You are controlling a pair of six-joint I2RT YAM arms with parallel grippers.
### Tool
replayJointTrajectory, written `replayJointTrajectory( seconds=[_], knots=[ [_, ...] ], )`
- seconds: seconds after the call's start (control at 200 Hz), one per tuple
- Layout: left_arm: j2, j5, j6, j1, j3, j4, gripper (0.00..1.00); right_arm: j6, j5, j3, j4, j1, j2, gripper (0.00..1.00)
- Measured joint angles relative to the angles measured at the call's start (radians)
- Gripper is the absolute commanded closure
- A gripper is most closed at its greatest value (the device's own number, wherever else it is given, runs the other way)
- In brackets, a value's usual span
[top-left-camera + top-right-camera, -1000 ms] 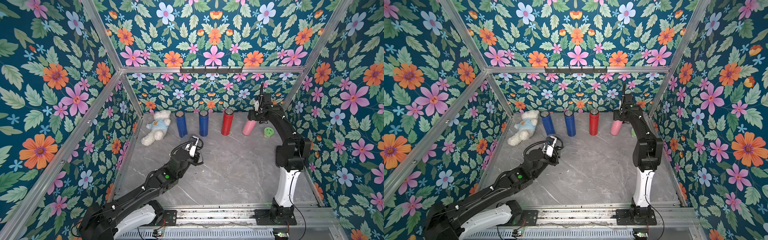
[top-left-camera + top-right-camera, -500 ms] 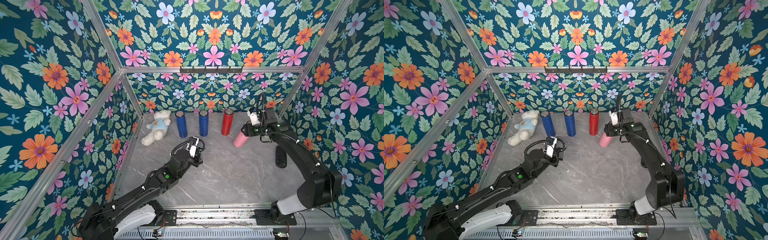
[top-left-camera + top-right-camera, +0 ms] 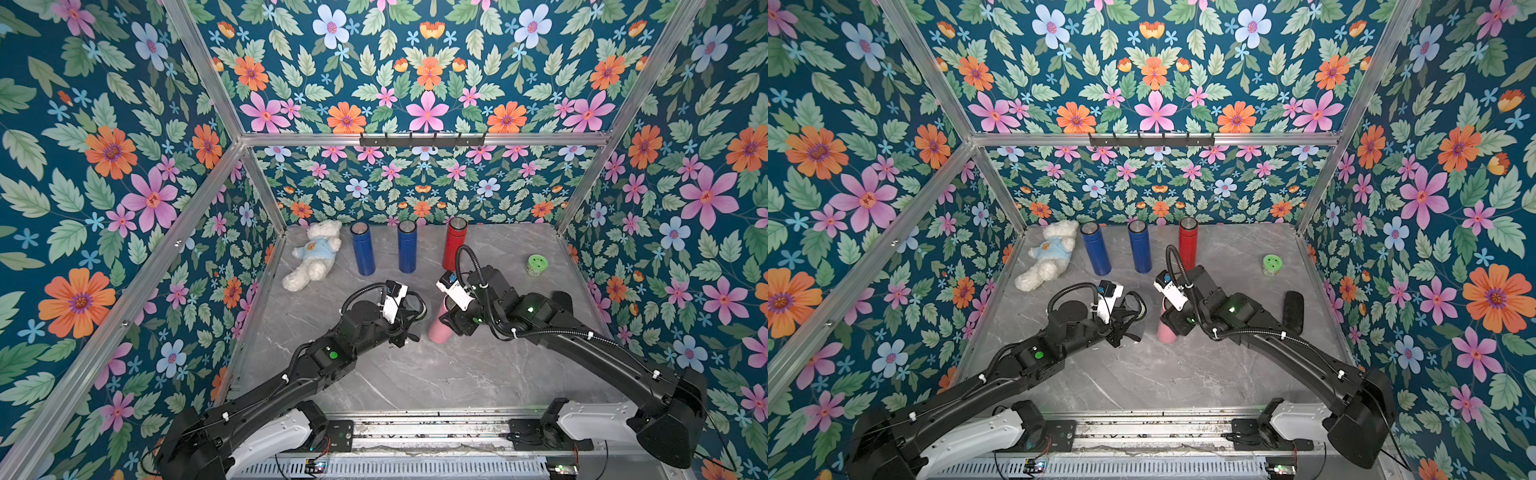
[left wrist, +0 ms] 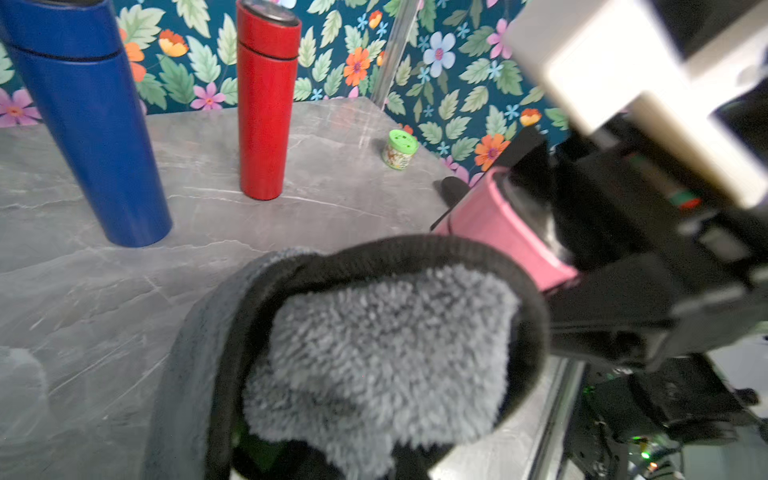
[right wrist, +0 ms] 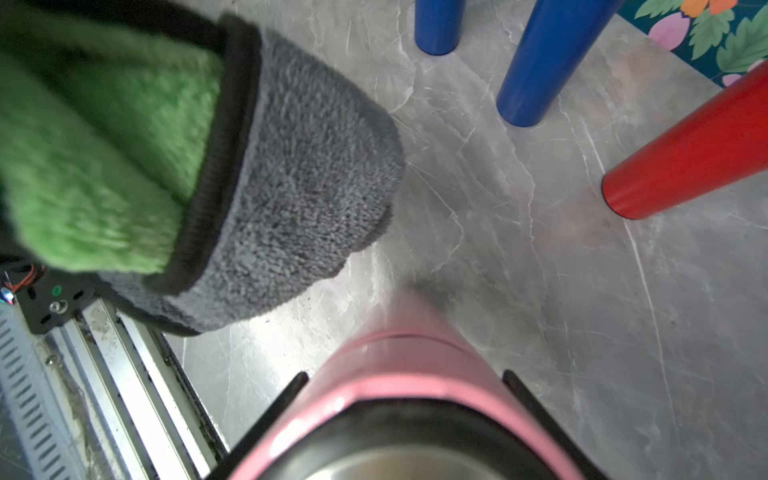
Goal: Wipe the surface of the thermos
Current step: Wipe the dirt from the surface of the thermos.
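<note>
The pink thermos (image 3: 439, 328) (image 3: 1166, 331) is tilted at mid-table, its base down near the marble. My right gripper (image 3: 451, 318) (image 5: 405, 376) is shut on its upper end, one black finger on each side. My left gripper (image 3: 405, 328) (image 3: 1127, 328) is a short way to its left, shut on a grey cloth with a green side (image 5: 299, 187) (image 4: 382, 345). The cloth drapes over that gripper and hides its fingers. In the left wrist view the thermos (image 4: 498, 224) shows just beyond the cloth's edge. Whether cloth and thermos touch I cannot tell.
Two blue thermoses (image 3: 362, 249) (image 3: 406, 247) and a red one (image 3: 455, 241) stand in a row at the back. A white teddy bear (image 3: 311, 259) lies back left. A small green jar (image 3: 536, 265) and a black object (image 3: 1292, 307) sit at the right.
My right arm has carried the pink thermos from the back right corner forward to mid-table, close to the cloth. The left arm has shifted only slightly.
</note>
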Motion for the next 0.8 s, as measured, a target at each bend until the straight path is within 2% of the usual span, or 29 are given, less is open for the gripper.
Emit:
replayJointTrajectory(
  seconds=[0.19,0.4,0.8],
  knots=[
    [0.012,0.084,-0.076,0.003,-0.032,0.099,1.0,-0.011,0.014,-0.041,0.041,0.093,0.021,1.0],
    [0.136,0.132,-0.158,0.021,-0.069,0.263,1.0,-0.026,0.031,-0.067,0.1,0.153,0.053,1.0],
    [0.235,0.044,-0.316,0.017,-0.199,0.636,1.0,0.034,0.087,-0.128,0.261,0.165,0.078,1.0]
  ],
)
